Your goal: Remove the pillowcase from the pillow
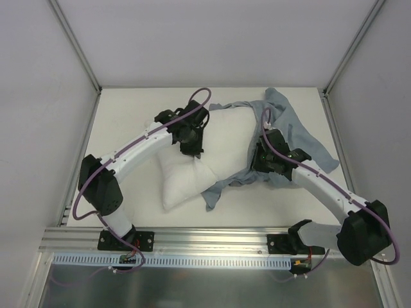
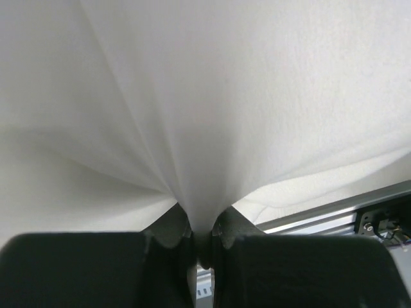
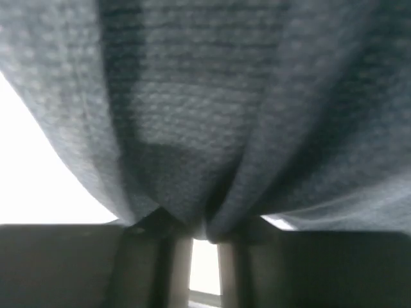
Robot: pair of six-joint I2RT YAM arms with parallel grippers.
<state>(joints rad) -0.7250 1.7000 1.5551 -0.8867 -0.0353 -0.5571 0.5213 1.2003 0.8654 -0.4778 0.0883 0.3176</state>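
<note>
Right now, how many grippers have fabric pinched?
2. The left gripper is shut on a fold of the white pillow, on its exposed part. The right gripper is shut on the grey-blue pillowcase at the pillow's right side.

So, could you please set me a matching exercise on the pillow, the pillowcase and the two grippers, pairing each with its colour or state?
Things:
1. pillow
2. pillowcase
3. left gripper
4. right gripper

States:
A. shut on grey-blue cloth
B. plain white, largely bare
C. shut on white fabric
D. grey-blue, bunched at the pillow's right side

Pairs: 1-B, 2-D, 3-C, 4-A
</note>
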